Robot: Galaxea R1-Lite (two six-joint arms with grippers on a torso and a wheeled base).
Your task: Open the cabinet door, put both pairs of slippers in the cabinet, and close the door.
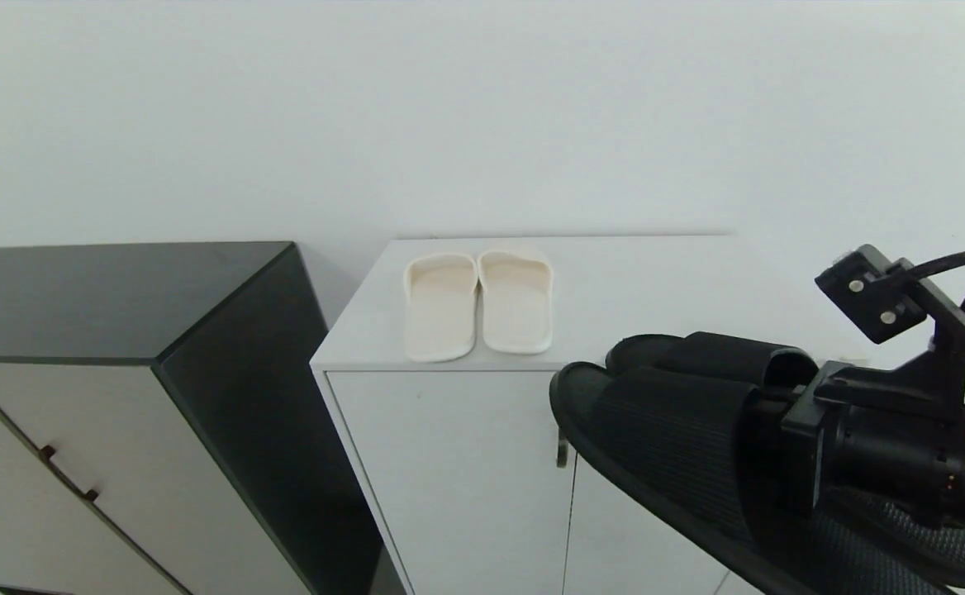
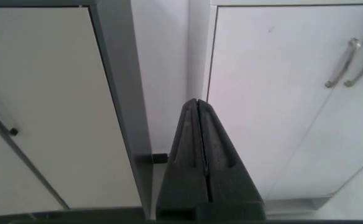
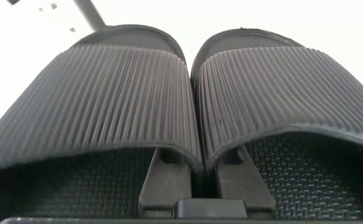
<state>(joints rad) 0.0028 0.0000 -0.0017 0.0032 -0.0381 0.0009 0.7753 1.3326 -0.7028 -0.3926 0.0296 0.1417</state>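
Head view: a white two-door cabinet [image 1: 449, 463] stands against a white wall [image 1: 482, 107] with both doors shut. A black-sided cabinet with pale fronts [image 1: 226, 364] is just beside it on the robot's left. On the white cabinet's top, near its front edge, lies a pair of cream rubber slippers [image 1: 478, 306], side by side and touching. A pair of black ribbed slippers [image 1: 672, 413] hangs in the air at the end of the right arm [image 1: 887, 446], in front of the right-hand door and partly hiding the door handles.

Left wrist view: the left tool [image 2: 198, 155] has its two fingers pressed flat together with nothing between them. It faces the narrow gap between the two cabinets. Two curved metal handles [image 2: 343, 62] sit close together on the white doors.

Right wrist view: the right tool [image 3: 201, 180] has one finger under each black strap and pinches the two inner sides together.

Count: two cabinets, two pairs of slippers, four slippers in all.
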